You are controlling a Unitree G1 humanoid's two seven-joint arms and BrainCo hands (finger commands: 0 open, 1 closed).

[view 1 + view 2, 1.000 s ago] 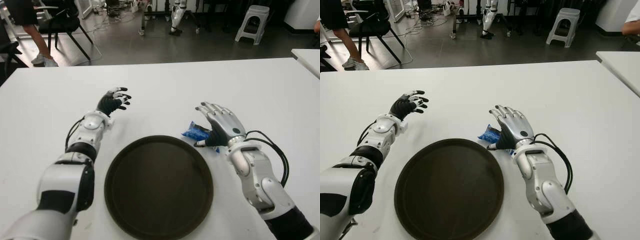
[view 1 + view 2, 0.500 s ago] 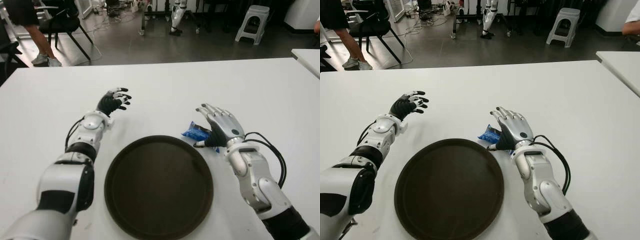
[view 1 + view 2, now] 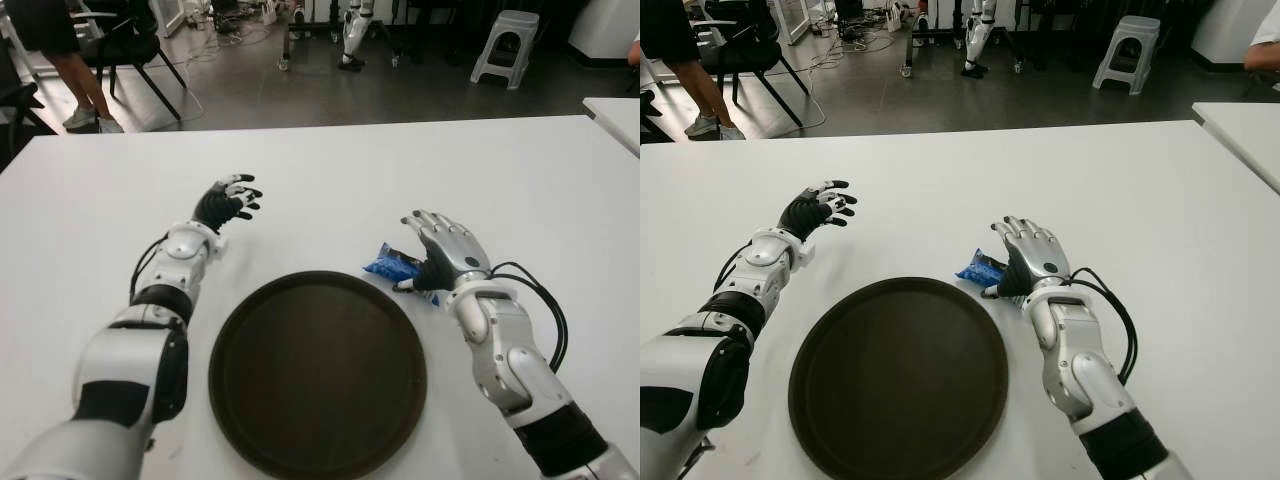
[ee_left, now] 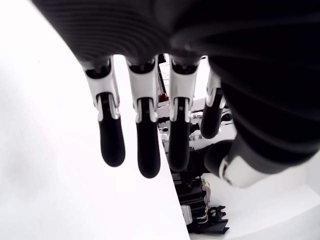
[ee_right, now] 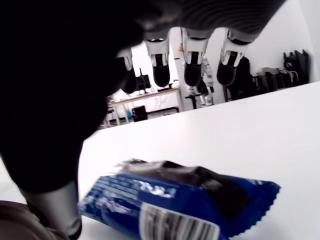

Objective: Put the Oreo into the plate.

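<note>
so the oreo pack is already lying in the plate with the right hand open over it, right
Not quite. The Oreo pack is not in the plate; it lies on the white table just past the plate's far right rim, as the left eye view shows. The right hand is indeed open over it.

No brand name or number can be read; the blue Oreo packet (image 5: 170, 207) shows a barcode and blurred white print, too small to make out.
</note>
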